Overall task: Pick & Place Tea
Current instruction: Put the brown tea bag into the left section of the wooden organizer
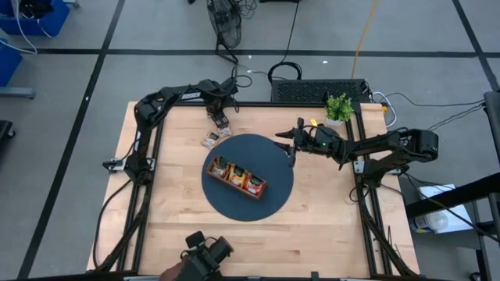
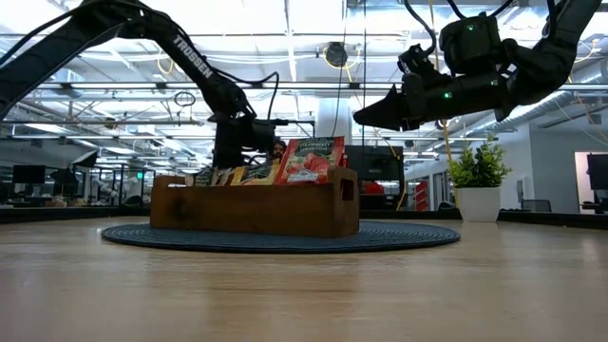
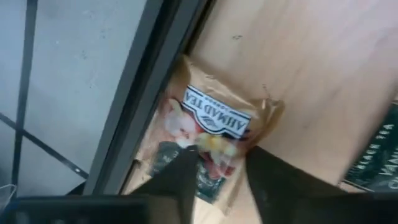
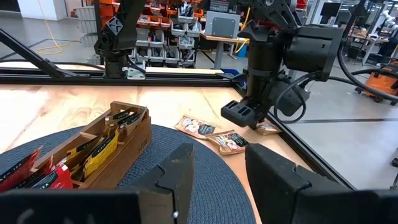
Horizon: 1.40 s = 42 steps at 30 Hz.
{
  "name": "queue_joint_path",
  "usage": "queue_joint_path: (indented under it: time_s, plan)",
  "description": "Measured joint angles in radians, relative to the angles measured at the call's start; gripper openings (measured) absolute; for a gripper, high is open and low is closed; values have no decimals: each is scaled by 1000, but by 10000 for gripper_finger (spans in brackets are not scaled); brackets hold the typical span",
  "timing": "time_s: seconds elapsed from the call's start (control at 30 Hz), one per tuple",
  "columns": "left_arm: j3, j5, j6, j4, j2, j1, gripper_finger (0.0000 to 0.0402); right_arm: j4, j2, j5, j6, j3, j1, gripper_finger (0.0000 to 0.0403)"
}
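My left gripper (image 1: 221, 119) is open at the table's far edge, pointing down, its fingers either side of the middle of a brown-and-white tea sachet (image 3: 211, 118). That sachet lies flat beside the table's black frame. Two more loose sachets (image 4: 196, 127) (image 4: 230, 142) lie flat on the wood nearby. The wooden tray (image 1: 236, 178) sits on a round dark blue mat (image 1: 258, 204) and holds red, orange and dark sachets standing on edge. My right gripper (image 1: 291, 148) hovers open and empty above the mat's far right rim. My left gripper (image 3: 224, 171) comes at the brown-and-white sachet from above, and the picture part of the sachet (image 3: 214, 146) shows between its fingertips. The sachet lies on the table with one corner (image 3: 268, 112) crumpled. I cannot tell whether the fingertips touch it.
A small green potted plant (image 1: 338, 107) stands at the table's far right corner. The black frame rail (image 3: 143, 93) runs right beside the sachet under my left gripper. Bare wood lies on the near side of the mat. A dark device (image 1: 205, 254) sits at the near edge.
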Motion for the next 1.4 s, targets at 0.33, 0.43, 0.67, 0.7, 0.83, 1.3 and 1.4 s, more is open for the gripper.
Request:
queue_joint_path:
  time_s: [0.33,0.43,0.67,0.7,0.83,1.3,1.4]
  plan:
    - [-1,-118,99,-78,0,-97,4,0,0,0,0,0,0,130]
    - [-2,-278,144,-145,0,-197,4,0,0,0,0,0,0,130]
    - [-2,-584,323,-155,-1,-405,2,3,0,5,-11,0,0,130]
    - [-2,-616,342,-155,-4,-428,2,3,0,12,-13,0,0,130]
    - [-2,-708,373,-162,-46,-501,2,6,0,27,-65,0,0,130]
    - [0,-1084,291,-342,-251,-881,1,-25,-176,-69,-78,-59,0,130]
    - [0,-1127,201,-337,-288,-923,1,-23,-225,-153,-19,-80,3,130]
